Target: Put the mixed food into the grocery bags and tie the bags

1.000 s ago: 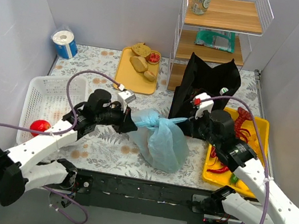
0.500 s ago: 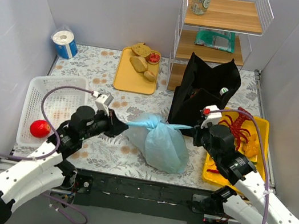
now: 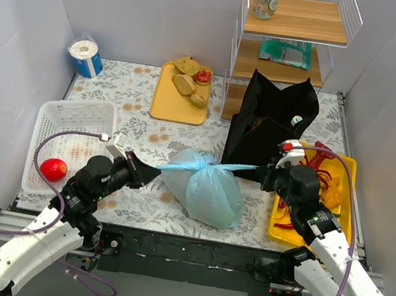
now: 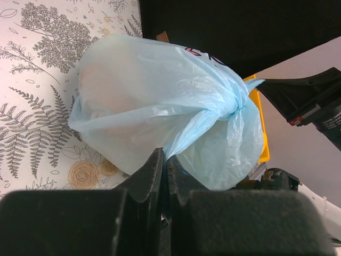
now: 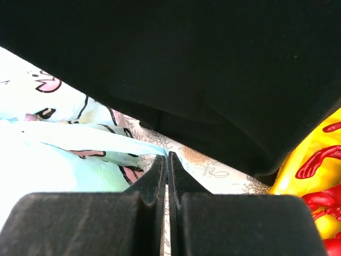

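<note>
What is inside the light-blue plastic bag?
Only a bulging shape shows. The blue bag is knotted and its plastic is cloudy, so the contents are hidden.

A thin light-blue plastic bag with cartoon prints (image 3: 209, 192) lies bulging on the floral tabletop (image 3: 135, 202), knotted at its top, both handle ends stretched taut sideways, just in front of a tall stiff black bag (image 3: 268, 118) standing upright with pointed upper edges

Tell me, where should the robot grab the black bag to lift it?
Probably a pointed top corner, coming from above. The black bag stands upright with its mouth open, so its thin edge sticks up, easy to pinch. Its flat sides look too wide to grip.
</note>
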You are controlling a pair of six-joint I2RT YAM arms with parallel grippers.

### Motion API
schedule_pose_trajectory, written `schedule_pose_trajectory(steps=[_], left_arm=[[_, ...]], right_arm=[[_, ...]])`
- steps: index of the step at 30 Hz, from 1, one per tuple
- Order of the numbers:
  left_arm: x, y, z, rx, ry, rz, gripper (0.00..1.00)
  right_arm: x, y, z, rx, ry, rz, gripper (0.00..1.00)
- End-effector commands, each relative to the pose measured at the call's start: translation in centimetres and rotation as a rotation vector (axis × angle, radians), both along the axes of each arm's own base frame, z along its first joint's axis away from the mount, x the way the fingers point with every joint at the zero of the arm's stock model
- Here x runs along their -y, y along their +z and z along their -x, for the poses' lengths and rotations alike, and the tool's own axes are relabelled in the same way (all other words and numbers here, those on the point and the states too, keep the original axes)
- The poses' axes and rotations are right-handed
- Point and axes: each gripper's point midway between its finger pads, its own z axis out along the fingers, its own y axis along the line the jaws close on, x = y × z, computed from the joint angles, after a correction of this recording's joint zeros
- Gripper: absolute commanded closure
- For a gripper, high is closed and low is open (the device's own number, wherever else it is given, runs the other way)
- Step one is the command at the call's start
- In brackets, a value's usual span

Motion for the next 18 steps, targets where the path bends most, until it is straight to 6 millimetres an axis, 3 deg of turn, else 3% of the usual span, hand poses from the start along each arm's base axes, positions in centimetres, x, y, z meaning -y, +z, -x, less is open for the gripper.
schedule_pose_trajectory(steps=[1,5,7,8,9,10,11,12,13,16,17,18], left_arm=[[-4.5,-2.5,-2.5,-0.039,0.244,-0.134,1.0],[-3.0,-1.2,-2.7,0.015,0.144,-0.158,1.0],[-1.4,0.1,-2.3,0.045,0.044,-0.15,1.0],[-1.0,0.7,-2.4,0.064,0.018,-0.157,0.94],[-0.9,1.0,-2.5,0.083,-0.005,-0.186,0.77],[-0.9,1.2,-2.8,0.085,-0.003,-0.21,0.58],[-1.1,2.3,-3.1,0.101,0.006,-0.222,0.26],[-1.4,2.9,-3.4,0.128,0.01,-0.254,0.16],[-1.6,3.3,-3.6,0.144,0.013,-0.272,0.06],[-1.5,5.1,-3.9,0.208,-0.021,-0.331,0.02],[-1.7,4.5,-4.4,0.178,-0.015,-0.369,0.02],[-1.6,5.3,-4.9,0.184,-0.009,-0.38,0.02]], right_arm=[[9.3,0.6,-2.3,0.08,-0.404,0.203,0.99],[7.8,1.3,-2.1,0.105,-0.302,0.192,0.99],[4.7,2.4,-1.5,0.13,-0.098,0.166,0.99],[3.3,3.9,-1.2,0.144,-0.021,0.14,0.99],[1.0,3.9,0.2,0.104,0.128,0.101,0.78],[0.0,4.3,0.9,0.115,0.219,0.119,0.64],[-1.0,5.8,1.2,0.122,0.287,0.103,0.53],[-2.3,5.7,2.7,0.086,0.388,0.075,0.19],[-2.9,6.1,3.2,0.083,0.436,0.061,0.14],[-4.5,8.4,4.6,0.101,0.548,-0.004,0.02],[-5.0,9.0,4.9,0.113,0.577,-0.023,0.02],[-5.7,10.1,5.7,0.135,0.633,-0.055,0.01]])
